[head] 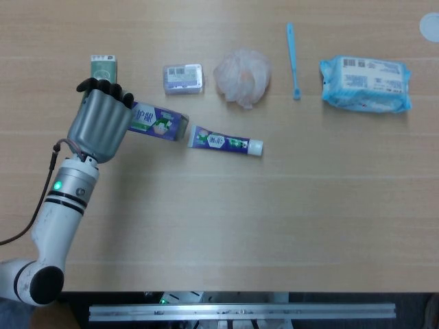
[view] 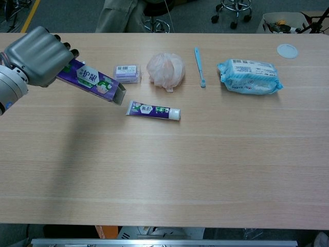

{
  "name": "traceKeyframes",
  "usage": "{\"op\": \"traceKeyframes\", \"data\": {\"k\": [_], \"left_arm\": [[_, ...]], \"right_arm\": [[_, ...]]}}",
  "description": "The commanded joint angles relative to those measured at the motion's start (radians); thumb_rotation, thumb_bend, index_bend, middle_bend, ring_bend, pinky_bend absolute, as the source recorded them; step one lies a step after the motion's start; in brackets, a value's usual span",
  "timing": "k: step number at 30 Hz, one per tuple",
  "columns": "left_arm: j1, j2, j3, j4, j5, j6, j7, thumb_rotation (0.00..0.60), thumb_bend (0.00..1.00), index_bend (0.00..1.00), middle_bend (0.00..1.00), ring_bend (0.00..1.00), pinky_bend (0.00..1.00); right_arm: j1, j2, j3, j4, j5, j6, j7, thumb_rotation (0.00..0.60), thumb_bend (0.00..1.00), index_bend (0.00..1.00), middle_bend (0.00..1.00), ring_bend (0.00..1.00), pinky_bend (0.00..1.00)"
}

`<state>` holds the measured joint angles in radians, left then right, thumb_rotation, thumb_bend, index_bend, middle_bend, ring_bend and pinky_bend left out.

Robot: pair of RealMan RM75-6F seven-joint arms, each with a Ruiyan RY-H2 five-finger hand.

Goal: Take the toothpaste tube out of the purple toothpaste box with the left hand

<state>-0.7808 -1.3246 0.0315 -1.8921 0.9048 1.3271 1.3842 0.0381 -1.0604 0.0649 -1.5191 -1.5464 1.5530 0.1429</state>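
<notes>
Bare table (head: 274, 219) lies open along the near side; the toothpaste tube (head: 226, 142) lies beside it, with the bath pouf (head: 242, 75) and small box (head: 182, 78) crowding the far side.

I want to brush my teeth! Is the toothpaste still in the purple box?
Out. The toothpaste tube lies on the table, just past the open end of the tilted purple toothpaste box that the left hand holds.
</notes>
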Motion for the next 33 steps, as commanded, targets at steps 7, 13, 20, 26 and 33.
{"op": "traceKeyframes", "data": {"k": [7,13,20,26,33], "left_arm": [[0.03,0.031,-0.009,0.016,0.055,-0.066,-0.233,0.6,0.33,0.36,0.43,0.32,0.41],[0.067,0.079,-0.018,0.037,0.094,-0.16,-0.502,0.6,0.33,0.36,0.43,0.32,0.41],[0.138,0.061,-0.024,0.095,0.191,-0.188,-0.816,0.6,0.32,0.36,0.42,0.32,0.41],[0.162,0.019,0.022,0.194,0.209,-0.266,-0.884,0.6,0.32,0.35,0.42,0.31,0.4],[0.154,-0.007,0.038,0.264,0.16,-0.358,-0.88,0.6,0.32,0.33,0.39,0.29,0.36]], "right_arm": [[0.006,-0.001,-0.002,-0.009,-0.001,-0.013,-0.01,0.6,0.21,0.32,0.41,0.42,0.41],[0.01,0.003,-0.002,-0.026,-0.004,-0.015,-0.027,0.6,0.21,0.32,0.41,0.43,0.41],[0.006,0.01,-0.003,-0.047,-0.005,-0.009,-0.045,0.6,0.21,0.32,0.41,0.43,0.41],[0.001,0.015,-0.007,-0.059,-0.004,-0.007,-0.056,0.6,0.21,0.32,0.41,0.43,0.41],[0.001,0.021,-0.007,-0.076,-0.004,-0.007,-0.074,0.6,0.21,0.32,0.41,0.43,0.41]]}}
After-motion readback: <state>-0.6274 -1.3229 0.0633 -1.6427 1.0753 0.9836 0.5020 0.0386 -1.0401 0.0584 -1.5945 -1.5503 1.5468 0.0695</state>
